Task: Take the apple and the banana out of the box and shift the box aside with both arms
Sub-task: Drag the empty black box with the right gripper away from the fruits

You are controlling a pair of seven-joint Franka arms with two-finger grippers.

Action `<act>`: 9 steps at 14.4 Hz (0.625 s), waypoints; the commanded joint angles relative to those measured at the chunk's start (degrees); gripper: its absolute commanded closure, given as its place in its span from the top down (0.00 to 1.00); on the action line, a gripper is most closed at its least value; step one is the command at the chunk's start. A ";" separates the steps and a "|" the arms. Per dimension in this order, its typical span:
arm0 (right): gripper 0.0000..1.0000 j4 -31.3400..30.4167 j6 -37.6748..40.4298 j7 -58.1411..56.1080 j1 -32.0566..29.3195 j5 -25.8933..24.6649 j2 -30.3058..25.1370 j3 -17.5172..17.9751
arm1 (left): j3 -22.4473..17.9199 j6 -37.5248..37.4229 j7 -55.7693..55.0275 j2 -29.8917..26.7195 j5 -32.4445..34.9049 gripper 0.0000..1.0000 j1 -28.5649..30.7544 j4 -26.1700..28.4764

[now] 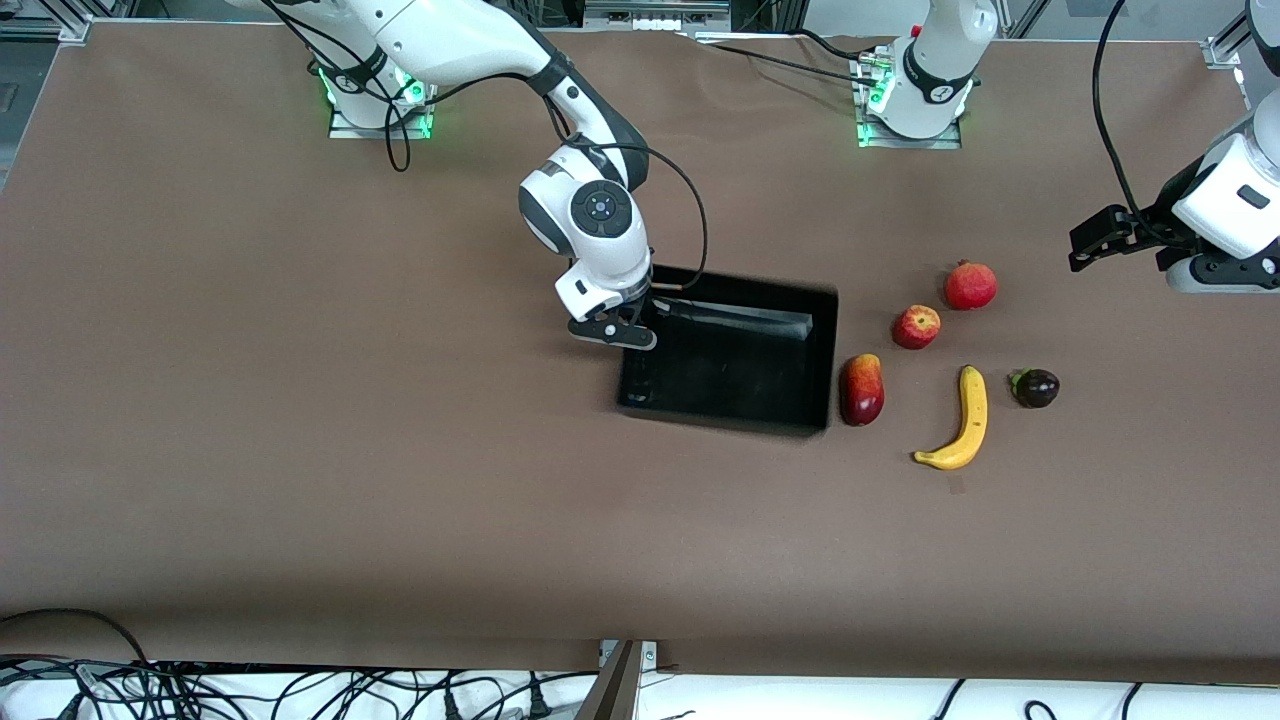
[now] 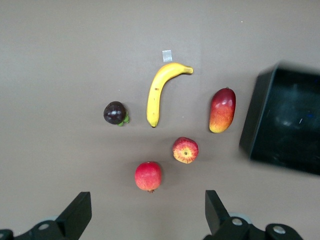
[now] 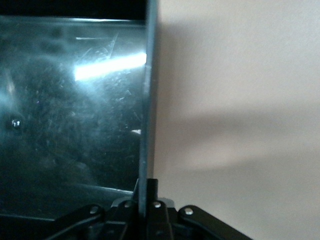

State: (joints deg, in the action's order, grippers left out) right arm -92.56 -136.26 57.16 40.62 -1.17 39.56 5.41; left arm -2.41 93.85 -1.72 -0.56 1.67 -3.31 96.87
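The black box (image 1: 825, 345) sits at mid-table. My right gripper (image 1: 622, 335) is shut on the box's wall at the end toward the right arm; the right wrist view shows the thin wall (image 3: 148, 100) pinched between the fingers of the right gripper (image 3: 148, 192). The yellow banana (image 1: 965, 420) and the red-and-yellow apple (image 1: 916, 327) lie on the table beside the box, toward the left arm's end. My left gripper (image 1: 1095, 240) is open and empty in the air over that end. The left wrist view shows the left gripper (image 2: 147, 205), banana (image 2: 159, 92), apple (image 2: 185, 150) and box (image 2: 285, 125).
A red-yellow mango (image 1: 861, 389) lies right next to the box wall. A red pomegranate (image 1: 970, 285) lies farther from the front camera than the apple. A dark purple fruit (image 1: 1036, 388) lies beside the banana. Brown table surface surrounds everything.
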 commanded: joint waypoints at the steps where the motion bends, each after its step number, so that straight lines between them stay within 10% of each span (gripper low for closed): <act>1: 0.00 0.63 3.70 -4.93 -2.12 -0.76 -2.63 -0.40 | -0.40 -0.68 -0.21 -0.75 -1.23 1.00 -0.38 0.34; 9: 0.00 -1.91 17.35 -31.63 -10.54 0.29 -14.49 -7.35 | -0.58 -0.77 -0.04 -0.67 -1.58 1.00 -0.38 0.34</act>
State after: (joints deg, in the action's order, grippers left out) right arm -91.27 -119.32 32.23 33.67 -1.18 29.25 -2.58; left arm -2.52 93.56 -1.72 -0.56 1.59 -3.33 96.91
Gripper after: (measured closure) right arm 0.965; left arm 0.000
